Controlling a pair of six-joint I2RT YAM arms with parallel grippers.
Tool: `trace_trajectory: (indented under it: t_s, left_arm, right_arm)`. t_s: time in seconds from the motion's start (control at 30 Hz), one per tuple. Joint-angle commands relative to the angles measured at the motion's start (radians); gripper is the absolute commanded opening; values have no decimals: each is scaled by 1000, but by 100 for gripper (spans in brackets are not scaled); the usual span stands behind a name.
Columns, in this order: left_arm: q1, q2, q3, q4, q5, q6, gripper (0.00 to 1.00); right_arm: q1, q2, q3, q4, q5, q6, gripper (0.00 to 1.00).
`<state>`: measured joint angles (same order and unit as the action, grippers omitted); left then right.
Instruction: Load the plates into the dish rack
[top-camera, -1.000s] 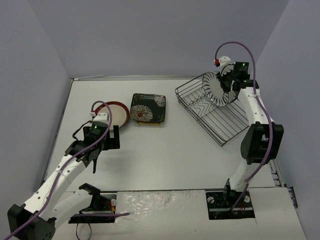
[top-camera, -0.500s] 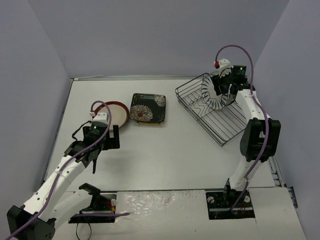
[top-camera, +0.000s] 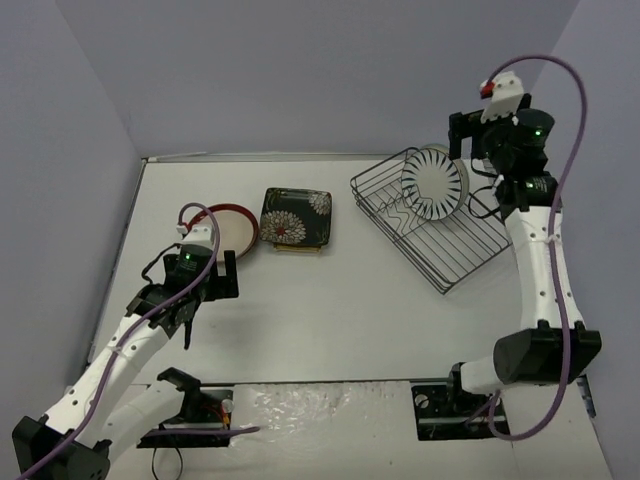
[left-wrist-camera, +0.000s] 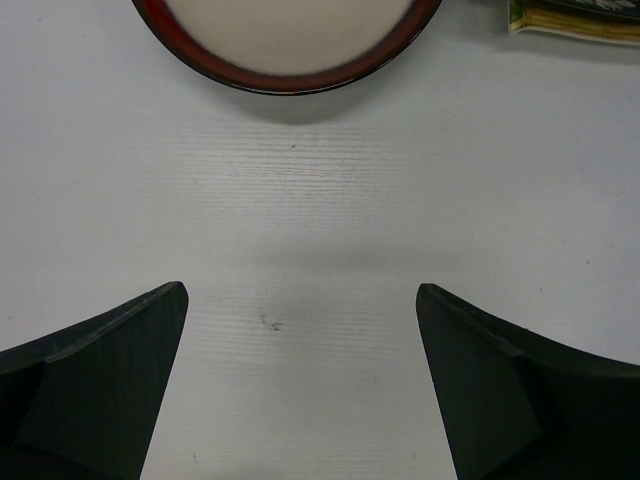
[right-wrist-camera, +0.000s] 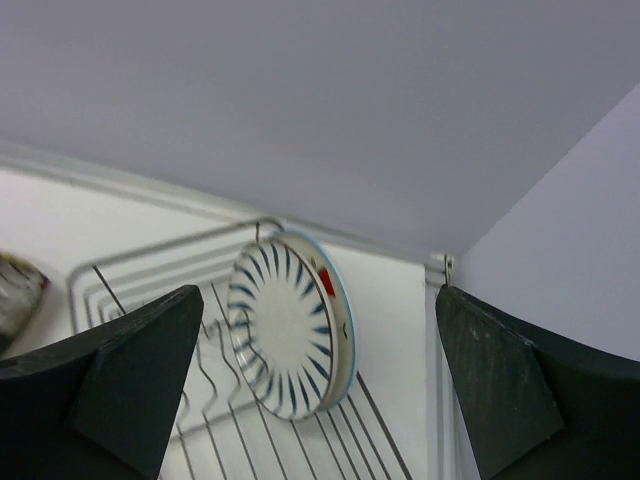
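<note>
- The striped plate (top-camera: 434, 186) stands on edge at the far end of the dish rack (top-camera: 452, 258). The zigzag wires prop it, so it needs no hold.
- The right fingers (right-wrist-camera: 120, 390) are spread wide and hold nothing. A moment ago they were at the plate; they have since lifted clear above the rack.
- The left fingers (left-wrist-camera: 90, 390), also apart, hover unchanged over the table (top-camera: 350, 300), just near of the red-rimmed plate (left-wrist-camera: 290, 30), probably the next pick.
</note>
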<state>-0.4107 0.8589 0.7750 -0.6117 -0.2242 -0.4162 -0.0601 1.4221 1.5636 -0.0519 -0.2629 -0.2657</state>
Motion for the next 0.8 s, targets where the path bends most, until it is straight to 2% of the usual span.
trace_trajectory:
  t_s: [0.0, 0.07, 0.23, 0.37, 0.5, 0.67, 0.77]
  left_arm:
    - [10, 3, 30, 49, 7, -21, 97]
    - [13, 7, 28, 53, 17, -45, 97]
    - [13, 26, 9, 122, 67, -180, 97]
    - [13, 61, 0, 169, 59, -284, 97]
    - [19, 127, -5, 192, -14, -466, 97]
    - [73, 218, -5, 240, -20, -593, 97]
    - [113, 254, -20, 341, -9, -656, 97]
  right_arm:
    - [-4, -127, 28, 109, -64, 248, 100]
    - [19, -193, -76, 188, -101, 404, 100]
    - [130, -320, -367, 398, -131, 635, 100]
    - [216, -369, -543, 435, -151, 688, 100]
    - [262, -428, -720, 470, -185, 766, 100]
    - [272, -462, -765, 436, -212, 755, 100]
    - [272, -469, -747, 386, -239, 716, 100]
